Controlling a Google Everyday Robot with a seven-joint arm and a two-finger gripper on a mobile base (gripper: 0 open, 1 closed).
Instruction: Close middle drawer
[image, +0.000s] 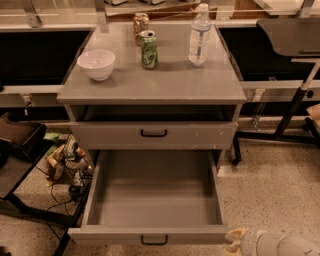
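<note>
The middle drawer (150, 234) is pulled far out of the grey cabinet (150, 87), and its wide, deep inside is bare. Its low plain front faces me with a small black handle (154, 240) at the centre. The gripper (234, 241), on a white arm (275, 245), is at the bottom right, just beside the right end of the drawer front, low near the floor. The taller-fronted top drawer (154, 134), with white chip specks, stands slightly out above it. The lowest drawer is hidden.
On the cabinet top stand a white bowl (96, 64), a green can (148, 49), a second can (141, 22) and a water bottle (199, 36). Cables and clutter (67, 165) lie on the floor at left. A black table (290, 35) with legs stands at right.
</note>
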